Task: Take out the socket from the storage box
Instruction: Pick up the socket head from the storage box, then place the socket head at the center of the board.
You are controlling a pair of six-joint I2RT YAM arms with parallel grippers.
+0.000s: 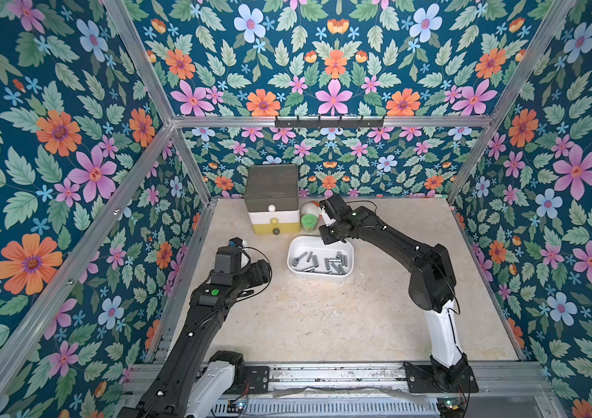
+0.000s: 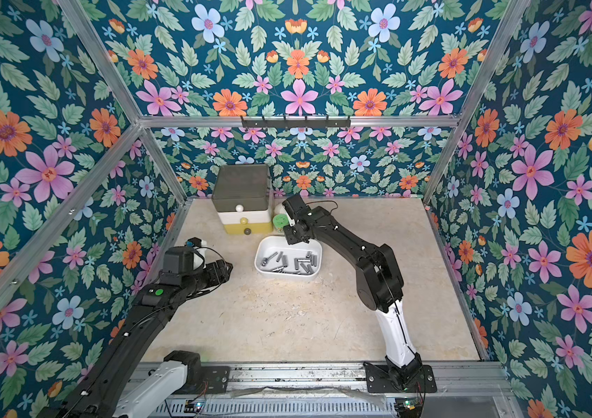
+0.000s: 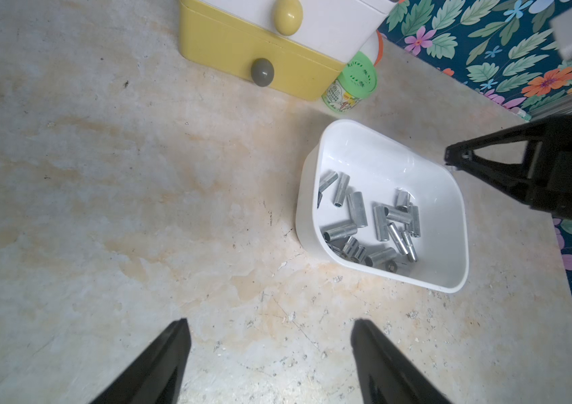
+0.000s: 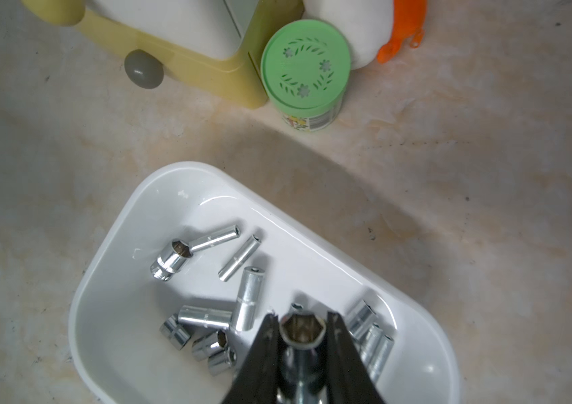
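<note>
Nearest: left fingers [image 3: 162, 367], spread wide apart and empty, hanging over bare tabletop [image 1: 323, 318] well short of the work. Mid-field: storage box [image 4: 120, 332], a shallow white tub with rounded corners, sitting flat on the tabletop; contents, a scatter of loose sockets [image 4: 248, 297] of mixed lengths lying on their sides, some touching or overlapping. Over the middle of the box's far side: right fingers [image 4: 342, 353], clamped on one socket [image 4: 300, 332], one finger against each side of its wide hex end, the hex mouth facing out past the tips and the barrel running back between the fingers; it hangs above the box interior, clear of the others as far as can be told, and not yet outside the rim. Handling, by judgement: chromed steel, dense for its size, rigid, not fragile, but smooth and round, so liable to slide or swivel in a two-sided pinch; best held squarely across the barrel, since the wide end steps down to a narrower neck. Beyond: drawer tower [image 1: 273, 195] in grey, white and yellow with ball knobs, and a green-lidded jar [image 4: 307, 66] just beside its base, both near the box
</note>
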